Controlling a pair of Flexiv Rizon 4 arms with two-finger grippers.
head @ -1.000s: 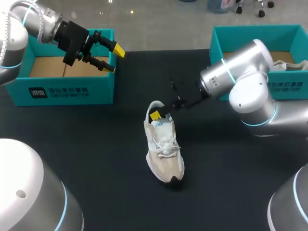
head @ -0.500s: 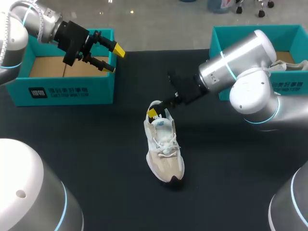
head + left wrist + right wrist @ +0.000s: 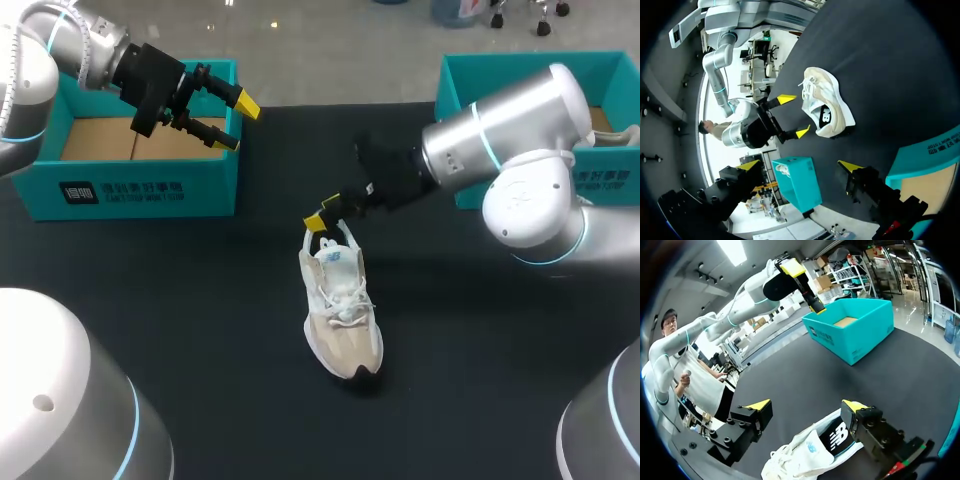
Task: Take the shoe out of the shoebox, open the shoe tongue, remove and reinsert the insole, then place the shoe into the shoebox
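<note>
**Head view.** The shoe (image 3: 340,310) stands on its sole on the table (image 3: 200,330), out of both boxes, heel away from me and toe toward me. My right gripper (image 3: 322,213) hangs just over the heel collar with its fingers spread and nothing pinched. I judge it is lined up there to pinch the heel collar. My left gripper (image 3: 215,112) is also spread and empty, over the near corner of the left shoebox (image 3: 130,185), parked out of the way. That box shows only a bare cardboard floor. The right shoebox (image 3: 500,70) holds a second, pale shoe (image 3: 610,135).

**Left wrist view.** The left gripper (image 3: 800,167) has its fingers wide apart, and the shoe (image 3: 827,102) lies well ahead of it. The right gripper (image 3: 794,116) sits at the shoe's heel end.

**Right wrist view.** The heel of the shoe (image 3: 815,450) lies between the parted fingers of the right gripper (image 3: 806,407). I see no grip from two sides. The left shoebox (image 3: 850,335) sits beyond it with the left gripper (image 3: 805,287) above it.
</note>
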